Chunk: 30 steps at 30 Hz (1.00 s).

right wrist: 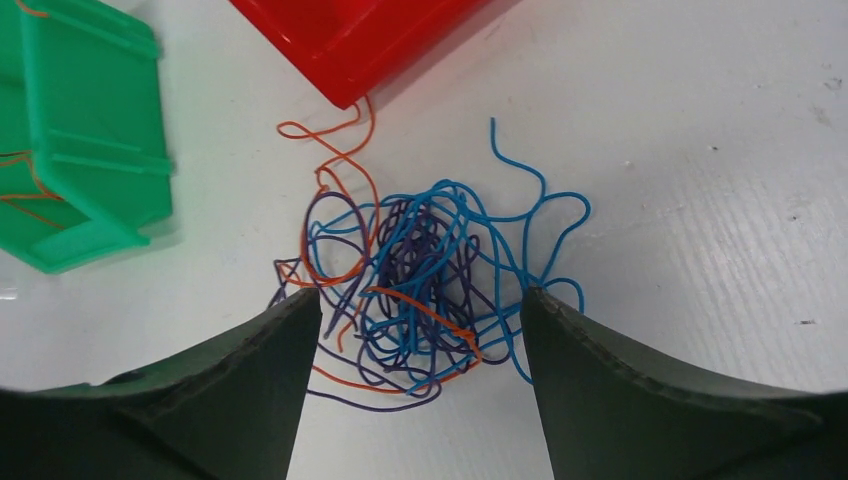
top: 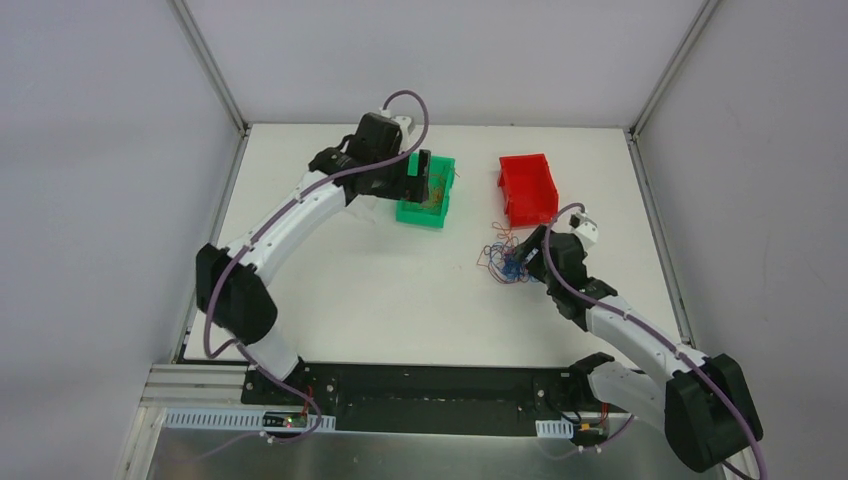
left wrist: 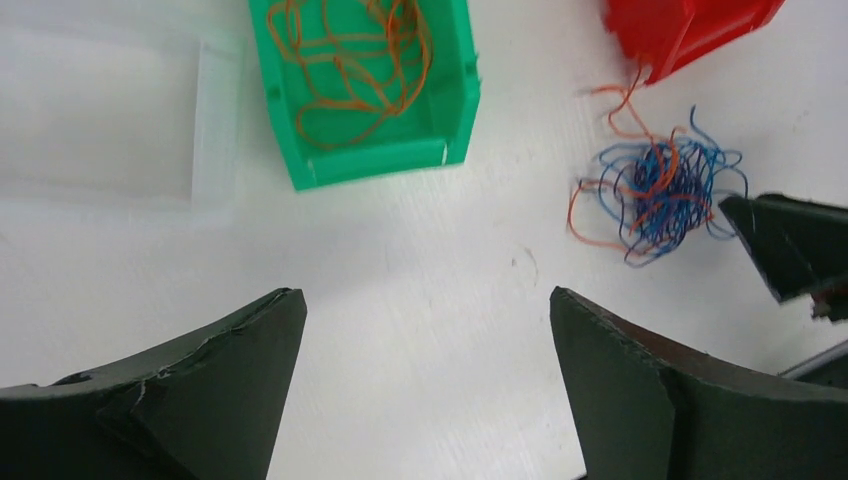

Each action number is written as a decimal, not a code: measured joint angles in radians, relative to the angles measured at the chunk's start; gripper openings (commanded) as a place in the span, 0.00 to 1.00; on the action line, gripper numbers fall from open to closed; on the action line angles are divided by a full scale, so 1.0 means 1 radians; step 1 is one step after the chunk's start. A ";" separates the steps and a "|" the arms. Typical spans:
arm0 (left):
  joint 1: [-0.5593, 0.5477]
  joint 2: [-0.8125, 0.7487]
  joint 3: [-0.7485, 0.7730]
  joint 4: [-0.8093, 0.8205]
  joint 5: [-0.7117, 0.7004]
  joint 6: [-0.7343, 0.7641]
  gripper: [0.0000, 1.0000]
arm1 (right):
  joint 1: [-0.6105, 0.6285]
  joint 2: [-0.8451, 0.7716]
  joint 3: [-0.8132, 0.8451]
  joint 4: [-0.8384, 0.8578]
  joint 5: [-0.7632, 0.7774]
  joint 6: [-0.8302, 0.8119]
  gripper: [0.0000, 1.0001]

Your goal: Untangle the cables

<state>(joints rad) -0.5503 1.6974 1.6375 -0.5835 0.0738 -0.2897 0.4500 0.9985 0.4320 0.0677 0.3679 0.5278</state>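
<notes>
**Right gripper** [right wrist: 420, 312]: we are seeing the fingers spread apart, grasping nothing, and flanking the near edge of the tangle [right wrist: 425, 265]. We cannot tell whether the tips are touching the table [right wrist: 700, 200].

**Tangle**: the cables, blue, purple and orange hair-thin wires, are lying knotted in one small clump on the table. It is sitting right of centre, just near of the red bin [right wrist: 340, 40]. One orange loop is reaching up to that bin's corner.

**Handling**: we are judging the wires very light, limp and a little springy, thin enough to slip between pads. Pulling at the dense core is likely to drag the whole clump along. We are favouring an outlying strand as the hold: the blue end curling out at the far right, or the orange loop on the far side. It wants pinching across the wire while the clump is being pinned.

**Left gripper** [left wrist: 425, 300]: the fingers are released wide, holding nothing. It is hanging over bare table near the green bin [left wrist: 460, 100], well left of the tangle.

**Green bin**: loose orange strands [left wrist: 350, 60] are lying inside it.
</notes>
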 measured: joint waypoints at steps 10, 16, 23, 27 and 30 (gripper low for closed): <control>0.000 -0.510 -0.524 0.080 -0.005 -0.117 0.97 | 0.002 0.147 -0.008 -0.031 -0.094 0.079 0.73; 0.000 -0.657 -0.713 0.106 -0.005 -0.146 0.97 | 0.170 0.156 -0.016 -0.003 -0.150 0.141 0.73; 0.000 -0.662 -0.760 0.167 0.021 -0.177 0.96 | 0.312 0.156 -0.016 0.036 -0.241 0.208 0.74; 0.000 -0.652 -0.769 0.209 0.051 -0.193 0.95 | 0.311 0.061 -0.004 -0.048 -0.170 0.189 0.75; 0.000 -0.651 -0.771 0.225 0.063 -0.198 0.95 | 0.261 0.009 0.041 -0.131 -0.105 0.146 0.74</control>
<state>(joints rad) -0.5503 1.0462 0.8661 -0.3588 0.1371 -0.4881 0.7109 1.0073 0.4732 -0.0631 0.2630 0.6735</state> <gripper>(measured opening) 0.955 0.747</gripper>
